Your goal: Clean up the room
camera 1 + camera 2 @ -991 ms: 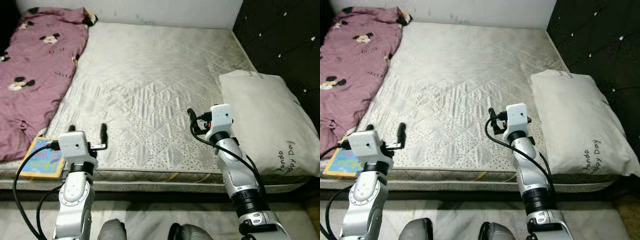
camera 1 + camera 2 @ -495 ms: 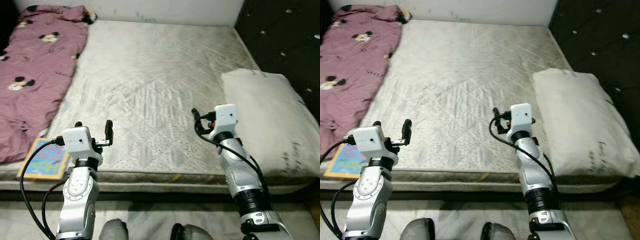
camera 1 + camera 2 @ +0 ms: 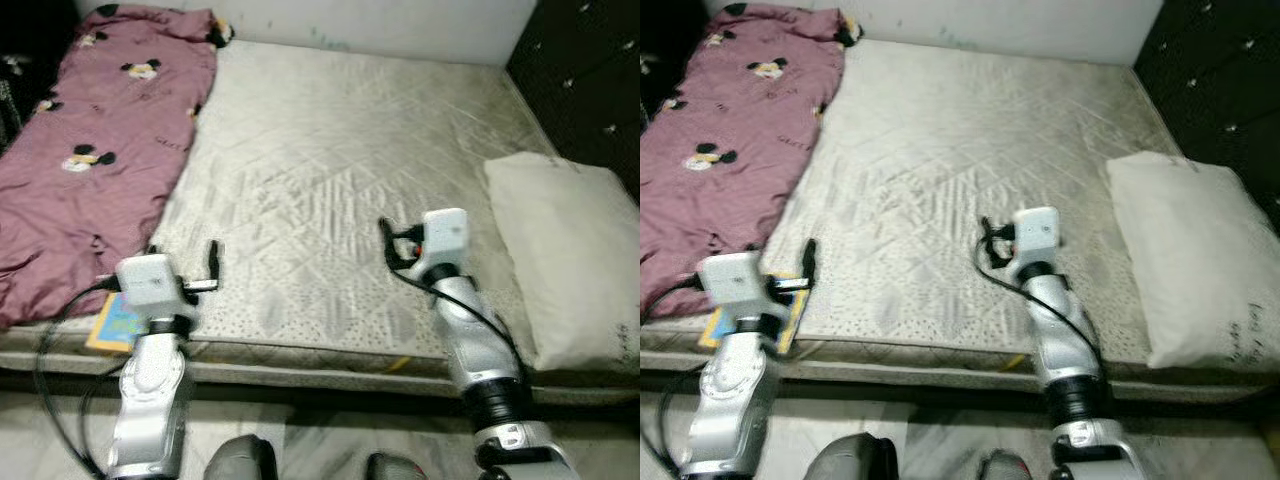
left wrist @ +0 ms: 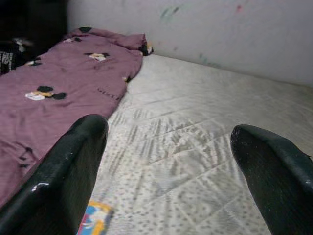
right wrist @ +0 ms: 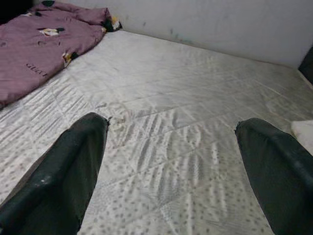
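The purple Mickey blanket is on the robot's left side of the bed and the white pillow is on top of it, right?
Not quite. The purple blanket is on the robot's left, but the white pillow isn't on it. The pillow lies apart, at the bed's right side, as the left eye view shows.

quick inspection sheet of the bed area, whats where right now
surface: bare quilted mattress, no sheet
job's things: purple blanket along its left side; pillow on the right; colourful book at the near left edge
clutter: nothing seen
grippers: left gripper and right gripper both open, empty, over the mattress
cables: black cable along the right arm
surroundings: pale wall behind; dark padded panel on the right
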